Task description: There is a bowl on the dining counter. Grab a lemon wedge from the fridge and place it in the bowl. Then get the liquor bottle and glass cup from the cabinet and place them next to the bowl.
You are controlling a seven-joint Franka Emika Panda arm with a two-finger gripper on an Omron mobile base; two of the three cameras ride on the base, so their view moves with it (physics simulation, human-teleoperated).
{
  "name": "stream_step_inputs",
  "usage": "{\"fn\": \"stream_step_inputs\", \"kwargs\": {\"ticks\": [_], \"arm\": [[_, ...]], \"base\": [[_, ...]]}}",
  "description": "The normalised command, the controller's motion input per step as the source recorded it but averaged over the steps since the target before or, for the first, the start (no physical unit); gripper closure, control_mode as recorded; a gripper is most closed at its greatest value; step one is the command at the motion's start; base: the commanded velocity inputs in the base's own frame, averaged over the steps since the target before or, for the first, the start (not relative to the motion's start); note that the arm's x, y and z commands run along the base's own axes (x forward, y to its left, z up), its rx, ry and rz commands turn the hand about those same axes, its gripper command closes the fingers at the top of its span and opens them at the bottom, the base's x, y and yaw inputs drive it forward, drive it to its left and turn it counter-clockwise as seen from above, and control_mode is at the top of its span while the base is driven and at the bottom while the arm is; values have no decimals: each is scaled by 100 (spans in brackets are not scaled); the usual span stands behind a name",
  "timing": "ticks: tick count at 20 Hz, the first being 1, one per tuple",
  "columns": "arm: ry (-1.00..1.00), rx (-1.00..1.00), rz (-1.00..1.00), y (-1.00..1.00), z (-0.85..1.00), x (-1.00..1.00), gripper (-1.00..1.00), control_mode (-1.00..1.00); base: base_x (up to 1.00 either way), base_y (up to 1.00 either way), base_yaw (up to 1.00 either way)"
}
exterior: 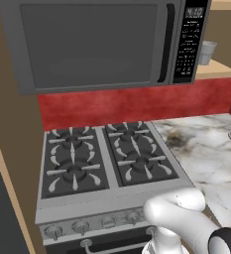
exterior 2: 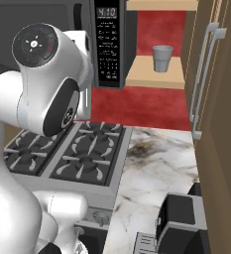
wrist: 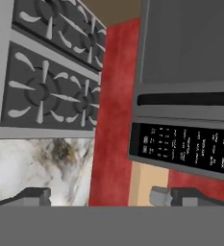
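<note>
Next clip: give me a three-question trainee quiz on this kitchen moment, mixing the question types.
1. True or false: the glass cup stands on the wooden cabinet shelf to the right of the microwave.
2. Which is under the microwave? A: a sink. B: a stove. C: a fridge.
3. Fill the gap: in the hand view the gripper fingers stand ____ with nothing between them.

Key
1. True
2. B
3. open (apart)
</note>
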Motion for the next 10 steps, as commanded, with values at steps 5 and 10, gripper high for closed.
{"fn": "stream_step_inputs", "kwargs": {"ticks": [5,10], "arm": [[0,0,0,-6,0,54,-100,-100],[-1,0,0,-3,0,61,-100,-100]], "base": [[0,0,0],[0,0,0]]}}
